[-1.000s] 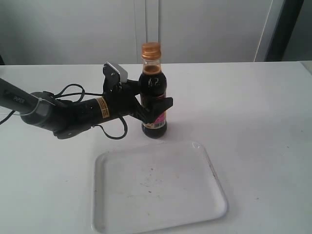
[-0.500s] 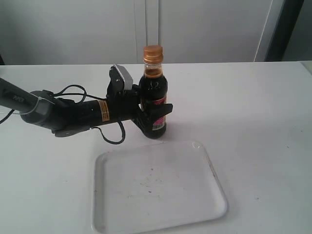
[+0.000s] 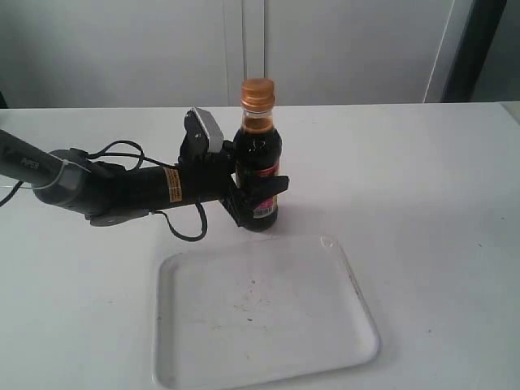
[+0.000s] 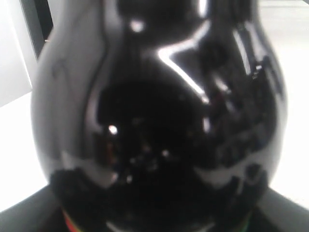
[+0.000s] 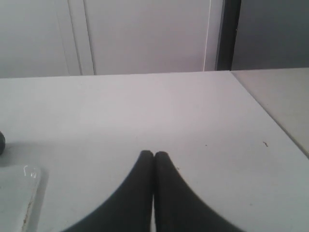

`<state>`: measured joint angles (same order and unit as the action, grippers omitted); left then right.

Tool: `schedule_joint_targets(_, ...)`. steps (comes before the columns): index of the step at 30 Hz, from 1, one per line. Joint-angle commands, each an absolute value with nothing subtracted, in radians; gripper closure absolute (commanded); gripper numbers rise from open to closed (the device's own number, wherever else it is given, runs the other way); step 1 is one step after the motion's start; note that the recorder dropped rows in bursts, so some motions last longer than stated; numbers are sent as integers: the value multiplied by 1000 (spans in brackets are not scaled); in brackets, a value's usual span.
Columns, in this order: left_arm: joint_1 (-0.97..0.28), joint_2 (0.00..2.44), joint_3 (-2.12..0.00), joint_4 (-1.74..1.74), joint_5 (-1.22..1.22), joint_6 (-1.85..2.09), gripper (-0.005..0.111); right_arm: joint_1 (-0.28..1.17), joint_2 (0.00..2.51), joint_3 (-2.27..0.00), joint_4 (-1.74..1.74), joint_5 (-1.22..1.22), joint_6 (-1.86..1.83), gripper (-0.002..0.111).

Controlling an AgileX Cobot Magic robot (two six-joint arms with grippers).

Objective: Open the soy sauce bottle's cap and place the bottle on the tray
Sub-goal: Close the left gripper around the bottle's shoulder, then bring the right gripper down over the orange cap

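The left gripper (image 3: pixel 258 193) is seen at the left of the exterior view, clamped around the labelled lower body of the soy sauce bottle (image 3: pixel 259 166). The bottle is held upright, its base at the white table (image 3: pixel 431 179) just behind the far rim of the tray (image 3: pixel 195 341); contact with the table cannot be determined. The cap (image 3: pixel 257 93) is shown closed. In the left wrist view, the frame is filled by the dark bottle. The right gripper (image 5: pixel 154 155) is shown with fingertips pressed together, above bare table beside a tray corner.
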<state>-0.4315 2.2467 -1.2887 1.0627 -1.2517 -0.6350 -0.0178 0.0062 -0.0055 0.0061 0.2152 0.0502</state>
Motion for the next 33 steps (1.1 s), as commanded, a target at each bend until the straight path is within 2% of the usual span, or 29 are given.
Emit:
schedule_joint_targets(1,-433,2247,-1281,1124,-1221,-632,107,-20,0,0,8,102,41,108)
schedule_joint_targets(16,-433,2247,-1281,1124,-1221,-632,107,-20,0,0,8,-226,187,108)
schedule_joint_targets(19,-433,2247,-1281,1124,-1221,-632,107,-20,0,-51,8,-227,187,108)
schedule_joint_targets(28,-433,2247,-1281,1124,-1221,-632,107,-20,365,-370,-50,-221,180,108)
schedule_joint_targets(33,-433,2247,-1281,1124,-1221,-632,107,-20,568,-542,-129,-41,180,108)
